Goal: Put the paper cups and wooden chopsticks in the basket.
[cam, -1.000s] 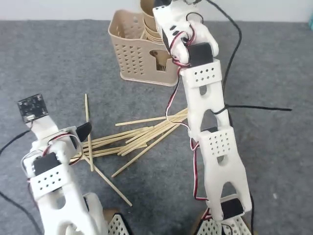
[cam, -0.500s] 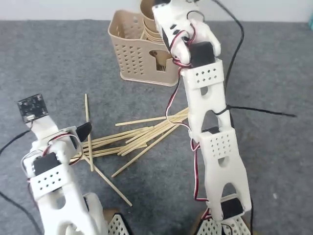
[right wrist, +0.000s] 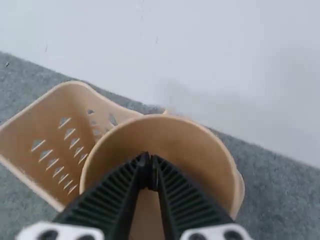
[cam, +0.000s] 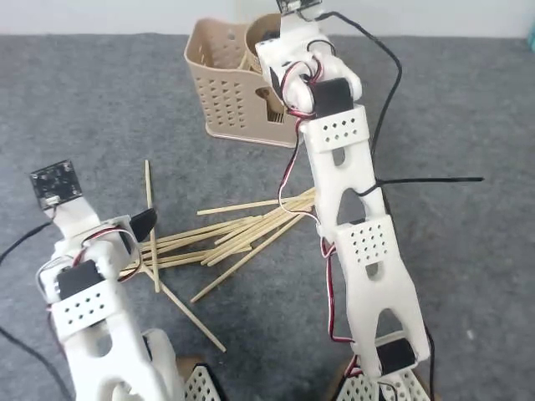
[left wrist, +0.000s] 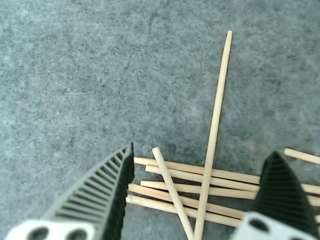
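Observation:
A beige slotted basket stands at the back of the grey mat with a paper cup in it. In the right wrist view the cup's round mouth lies just under my right gripper, which is shut with its tips over the opening and the basket beside it. Several wooden chopsticks lie fanned on the mat in the middle. My left gripper is open above the near end of that pile, straddling a long stick that crosses several others.
One chopstick lies slanted toward the front edge, near the left arm's base. A black cable runs off to the right of the right arm. Grey mat spreads bare at the far left and far right.
The right arm's wrist has come down toward the cup. The left arm and the chopsticks have not moved.

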`<state>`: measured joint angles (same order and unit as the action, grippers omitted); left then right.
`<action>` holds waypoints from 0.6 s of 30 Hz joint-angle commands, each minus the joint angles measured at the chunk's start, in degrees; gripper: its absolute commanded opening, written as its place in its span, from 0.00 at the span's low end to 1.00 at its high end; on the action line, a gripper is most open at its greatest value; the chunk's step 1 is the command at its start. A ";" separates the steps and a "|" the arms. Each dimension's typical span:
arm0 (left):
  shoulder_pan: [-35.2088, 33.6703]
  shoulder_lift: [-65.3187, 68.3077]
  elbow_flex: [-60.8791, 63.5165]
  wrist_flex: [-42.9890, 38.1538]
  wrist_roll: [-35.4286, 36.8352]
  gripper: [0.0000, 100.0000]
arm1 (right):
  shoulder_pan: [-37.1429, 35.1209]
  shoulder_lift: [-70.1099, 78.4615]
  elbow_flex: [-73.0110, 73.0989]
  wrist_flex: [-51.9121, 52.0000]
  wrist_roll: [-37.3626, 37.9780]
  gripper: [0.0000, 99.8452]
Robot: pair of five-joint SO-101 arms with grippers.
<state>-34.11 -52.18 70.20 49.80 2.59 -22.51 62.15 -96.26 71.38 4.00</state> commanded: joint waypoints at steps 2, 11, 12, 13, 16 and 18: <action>0.26 0.09 -0.40 -1.32 -0.70 0.38 | -0.22 -0.92 -0.18 0.22 -0.09 0.01; 0.35 0.09 -0.57 -1.05 -0.35 0.38 | -1.89 -23.25 -0.09 2.95 0.18 0.05; 0.44 0.09 -0.66 -0.97 -0.35 0.38 | -2.33 -25.36 -0.09 5.93 0.18 0.07; 0.53 0.18 -0.66 -0.97 -0.35 0.38 | -2.68 -27.56 0.00 9.19 0.18 0.10; 1.49 0.18 -1.63 1.14 -0.35 0.38 | -3.74 -33.01 0.00 18.77 0.18 0.11; 2.29 0.18 -2.42 2.73 -0.35 0.38 | -3.82 -35.82 0.00 23.96 0.18 0.09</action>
<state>-32.97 -52.18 70.20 50.86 2.59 -25.85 33.58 -95.21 88.18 4.26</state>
